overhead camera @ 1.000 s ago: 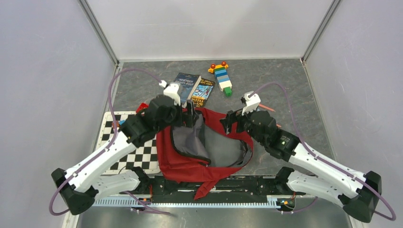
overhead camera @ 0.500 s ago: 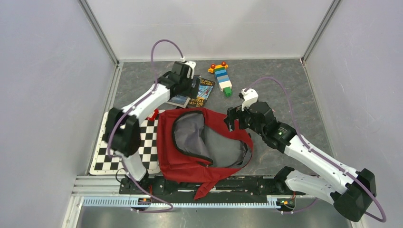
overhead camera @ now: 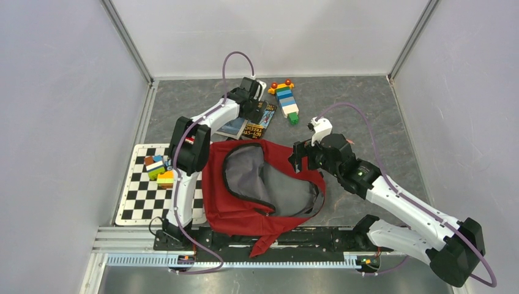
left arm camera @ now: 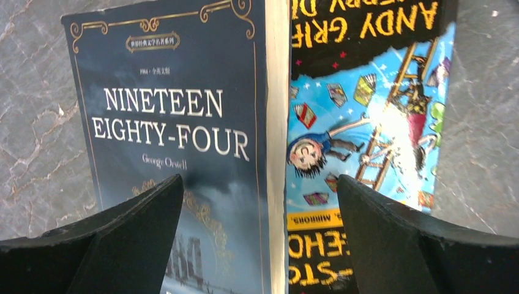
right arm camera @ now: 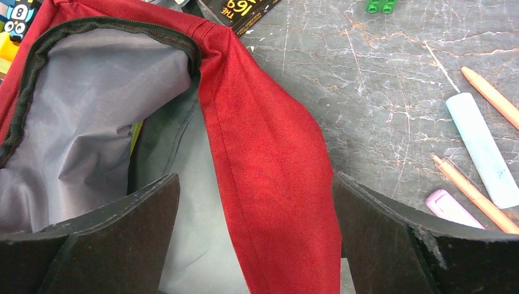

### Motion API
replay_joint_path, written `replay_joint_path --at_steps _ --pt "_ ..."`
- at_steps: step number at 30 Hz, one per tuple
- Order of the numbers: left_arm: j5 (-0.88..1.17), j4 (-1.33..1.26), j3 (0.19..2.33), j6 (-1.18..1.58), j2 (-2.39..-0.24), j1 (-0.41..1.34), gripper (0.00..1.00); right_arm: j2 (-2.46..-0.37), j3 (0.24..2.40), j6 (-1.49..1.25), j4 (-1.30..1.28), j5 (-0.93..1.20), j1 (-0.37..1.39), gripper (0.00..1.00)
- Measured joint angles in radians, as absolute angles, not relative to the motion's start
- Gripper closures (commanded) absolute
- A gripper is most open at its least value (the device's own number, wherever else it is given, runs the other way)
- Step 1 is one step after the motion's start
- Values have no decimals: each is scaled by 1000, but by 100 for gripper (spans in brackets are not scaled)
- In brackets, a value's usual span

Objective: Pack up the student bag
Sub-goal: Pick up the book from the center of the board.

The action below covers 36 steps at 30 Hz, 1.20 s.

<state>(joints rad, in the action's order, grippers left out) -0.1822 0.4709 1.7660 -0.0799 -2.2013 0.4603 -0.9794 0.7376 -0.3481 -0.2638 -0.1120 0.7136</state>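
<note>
– fingers (left arm camera: 122,245) of the left gripper (left arm camera: 258,180) spread wide, gripping nothing, poised over two books: orwell (left arm camera: 171,122) and, touching it on the right, a bright paperback (left arm camera: 367,122).
– and the right gripper (right arm camera: 255,180)?
– wide open too, empty, straddling the red far wall of the bag (right arm camera: 269,153). cannot tell whether touching the cloth.
– and the bag's place?
– flat on the table (overhead camera: 367,110), between the arms, just on the near side of the books, chessboard (overhead camera: 138,190) just beside it at the left. unzipped, mouth gaping upward, grey lining (overhead camera: 269,180) showing.
– handling?
– probably soft and limp: sags, folds, likely slides if pushed. looks light for now, with little inside. nothing stiff to grab except the seam along the zip (right arm camera: 24,92).
– so where to pinch?
– best on the seamed rim by the zip, right where the right gripper hangs. pinch there and lift, to hold the mouth open for a book. better to avoid the lining, apt to bunch and slip.
</note>
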Motion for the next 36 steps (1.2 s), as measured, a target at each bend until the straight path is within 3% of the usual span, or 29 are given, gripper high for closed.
replay_joint_path --at_steps 3,10,17,27,36 --pt "-192 483 1814 -98 -2249 460 5 -979 738 -348 -264 -111 711 2" --pt "-227 492 1886 -117 -2297 456 45 -979 731 -355 -262 -109 711 5" --pt "-241 517 1899 -125 -2298 444 98 -955 709 -367 -260 -110 710 5" --pt "-234 422 1717 -123 -2174 438 98 -933 695 -386 -257 -115 709 5" --pt "-205 334 1444 -28 -1832 438 98 -892 677 -398 -254 -140 708 2"
